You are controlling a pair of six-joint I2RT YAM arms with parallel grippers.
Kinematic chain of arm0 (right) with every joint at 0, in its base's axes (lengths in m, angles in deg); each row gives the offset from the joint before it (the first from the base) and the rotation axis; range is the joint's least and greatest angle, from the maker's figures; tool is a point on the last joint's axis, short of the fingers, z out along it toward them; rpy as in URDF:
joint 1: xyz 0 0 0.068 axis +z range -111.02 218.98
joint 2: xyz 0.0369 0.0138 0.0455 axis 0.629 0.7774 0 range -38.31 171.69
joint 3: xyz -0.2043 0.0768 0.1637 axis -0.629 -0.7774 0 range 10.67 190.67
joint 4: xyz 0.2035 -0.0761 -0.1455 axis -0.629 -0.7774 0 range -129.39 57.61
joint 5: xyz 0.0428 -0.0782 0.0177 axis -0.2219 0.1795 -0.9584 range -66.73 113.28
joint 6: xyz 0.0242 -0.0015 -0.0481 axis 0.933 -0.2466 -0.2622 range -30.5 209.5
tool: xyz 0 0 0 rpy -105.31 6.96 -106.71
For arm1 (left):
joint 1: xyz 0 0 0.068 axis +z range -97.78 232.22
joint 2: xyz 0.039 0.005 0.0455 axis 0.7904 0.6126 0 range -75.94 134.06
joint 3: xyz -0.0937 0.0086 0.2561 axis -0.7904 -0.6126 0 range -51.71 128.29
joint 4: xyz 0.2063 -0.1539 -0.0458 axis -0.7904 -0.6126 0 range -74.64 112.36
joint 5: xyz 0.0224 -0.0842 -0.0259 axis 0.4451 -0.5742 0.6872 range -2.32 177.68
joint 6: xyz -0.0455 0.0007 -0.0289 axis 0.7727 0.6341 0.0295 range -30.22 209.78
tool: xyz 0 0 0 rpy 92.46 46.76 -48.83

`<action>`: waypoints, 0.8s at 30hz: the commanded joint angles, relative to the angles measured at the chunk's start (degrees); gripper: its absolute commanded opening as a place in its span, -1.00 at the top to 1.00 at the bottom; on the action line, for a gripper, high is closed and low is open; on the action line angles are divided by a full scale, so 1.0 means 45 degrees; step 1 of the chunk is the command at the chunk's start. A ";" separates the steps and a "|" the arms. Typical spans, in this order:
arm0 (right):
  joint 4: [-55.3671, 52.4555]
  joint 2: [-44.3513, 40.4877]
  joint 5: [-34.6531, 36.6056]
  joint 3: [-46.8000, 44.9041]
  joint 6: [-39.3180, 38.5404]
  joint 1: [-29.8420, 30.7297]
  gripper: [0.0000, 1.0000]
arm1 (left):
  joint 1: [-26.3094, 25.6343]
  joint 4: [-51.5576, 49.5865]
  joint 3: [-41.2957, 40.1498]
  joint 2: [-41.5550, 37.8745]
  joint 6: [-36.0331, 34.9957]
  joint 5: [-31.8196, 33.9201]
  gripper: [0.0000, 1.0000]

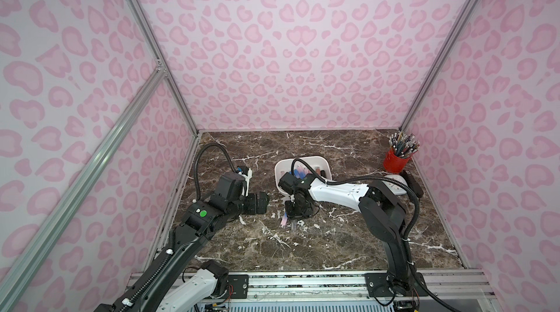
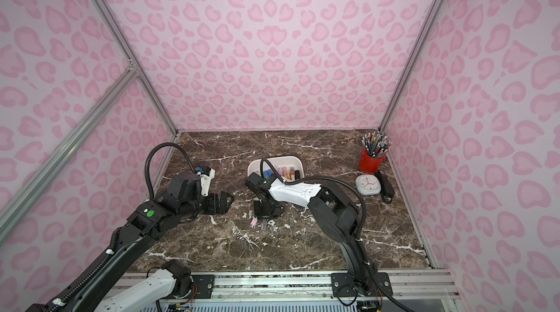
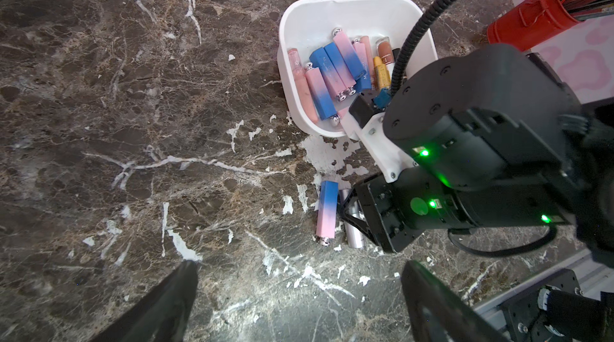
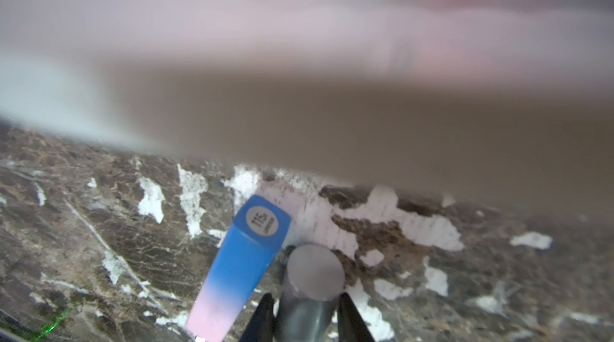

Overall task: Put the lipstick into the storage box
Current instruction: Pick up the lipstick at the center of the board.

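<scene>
Right gripper (image 4: 304, 295) fingers straddle the silver lipstick (image 4: 312, 274), pinch unconfirmed; left gripper (image 3: 299, 267) fingers spread; blue-pink lipstick (image 4: 246, 257), just beside at nine o'clock, risks being dragged.

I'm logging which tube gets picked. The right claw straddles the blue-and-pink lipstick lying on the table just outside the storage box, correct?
Not quite. The right claw straddles the silver lipstick tube; the blue-and-pink lipstick lies beside it, outside the fingers. Both lie on the table just outside the storage box. The right wrist view shows it.
</scene>
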State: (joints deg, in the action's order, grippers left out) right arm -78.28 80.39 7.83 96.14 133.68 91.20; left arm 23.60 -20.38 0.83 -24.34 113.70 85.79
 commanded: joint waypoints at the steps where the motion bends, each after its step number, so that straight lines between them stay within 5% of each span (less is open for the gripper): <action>1: -0.0997 0.0113 0.0060 -0.0441 0.0094 0.0032 0.41 | 0.0013 0.0235 -0.0009 0.0053 -0.0004 0.0033 -0.96; 24: -0.3415 -0.0927 0.1185 0.1950 -0.0587 -0.0072 0.53 | 0.0013 0.0582 0.0426 0.0723 -0.0281 0.0171 -0.96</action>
State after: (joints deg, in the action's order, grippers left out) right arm -91.05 76.54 11.72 103.57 132.04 91.27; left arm 23.60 -18.78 2.53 -21.02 113.05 85.81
